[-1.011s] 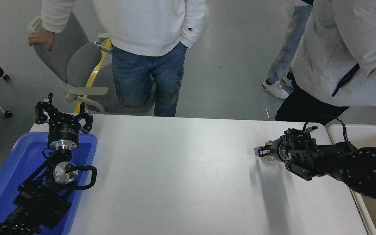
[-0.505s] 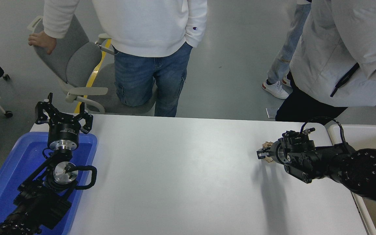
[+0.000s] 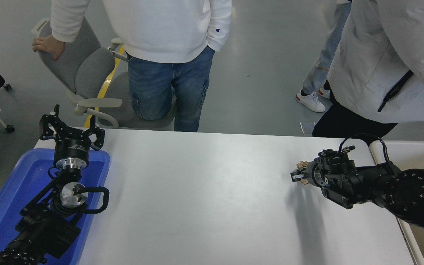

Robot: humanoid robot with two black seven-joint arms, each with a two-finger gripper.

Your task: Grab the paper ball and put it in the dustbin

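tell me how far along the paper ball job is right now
Done: the right gripper has reached the paper ball near the table's right end, jaws closed around it. In hand: the grasp itself; whether the ball is off the table is hard to tell. Left: carrying it right to the dustbin at the table's edge and dropping it in. The left gripper sits parked, jaws open, over the blue tray.
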